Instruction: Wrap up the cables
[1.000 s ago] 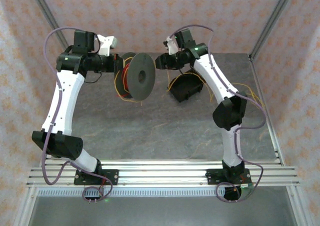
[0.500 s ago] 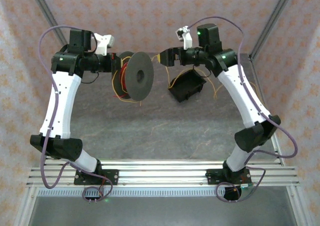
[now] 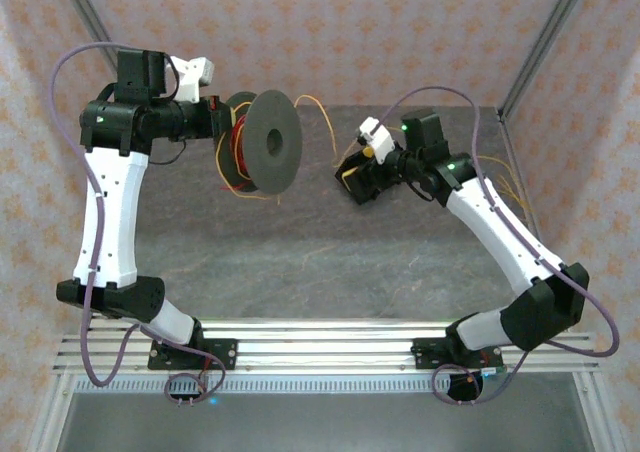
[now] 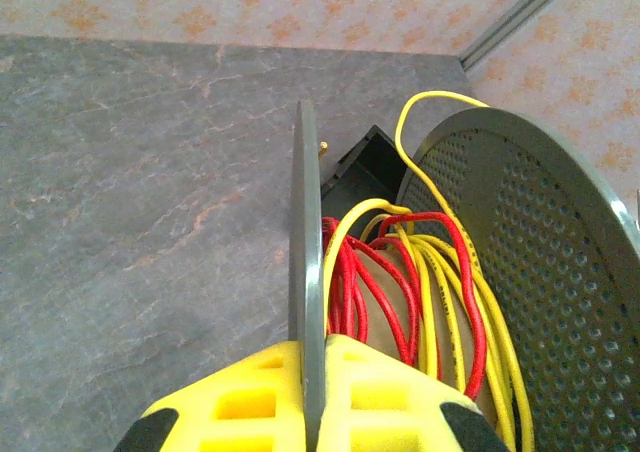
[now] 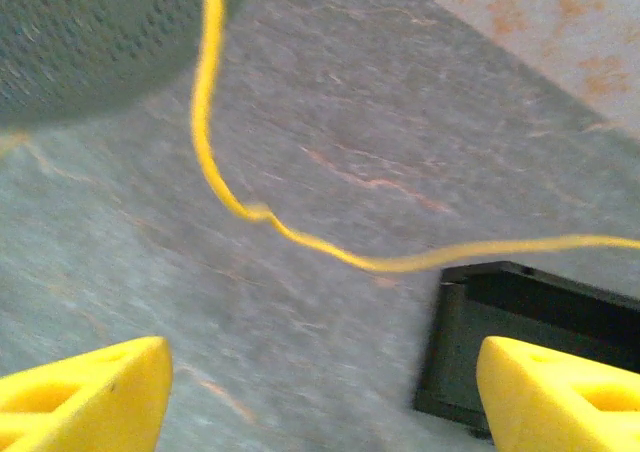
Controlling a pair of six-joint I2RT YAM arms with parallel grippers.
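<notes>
Spool [image 3: 272, 142] is held on edge, up off the tabletop [image 3: 300, 252], by the left tool [image 4: 312, 382]; its yellow fingers are pressed together on the thin rim of one flange. Cables [image 4: 400, 272], red and yellow, are wound loosely round the hub between the two flanges, and in the top view a few loops sag below the spool. From above, the flange reads as a plain dark grey disc with a centre hole. Left wrist view adds detail: far flange perforated with rows of small holes, near flange edge-on as a thin grey blade. One yellow strand [image 5: 300, 242] leaves the spool and arcs toward the right arm. Right wrist view has it crossing ahead of the right tool [image 5: 322, 372], not between the fingers. Right tool fingers stand wide apart with nothing in them, above the tabletop and just beside a black box [image 5: 540, 322]. Box is matte and angular, partly covered by the right tool from above. Loose yellow wire [image 3: 508, 184] lies near the right edge of the tabletop, thin and hard to trace. Tabletop is grey with stone-like veins. Right wrist view is motion-blurred, and the spool flange there is a smear in the top-left corner. Left tool fingers are cut off at the bottom of their own view.
</notes>
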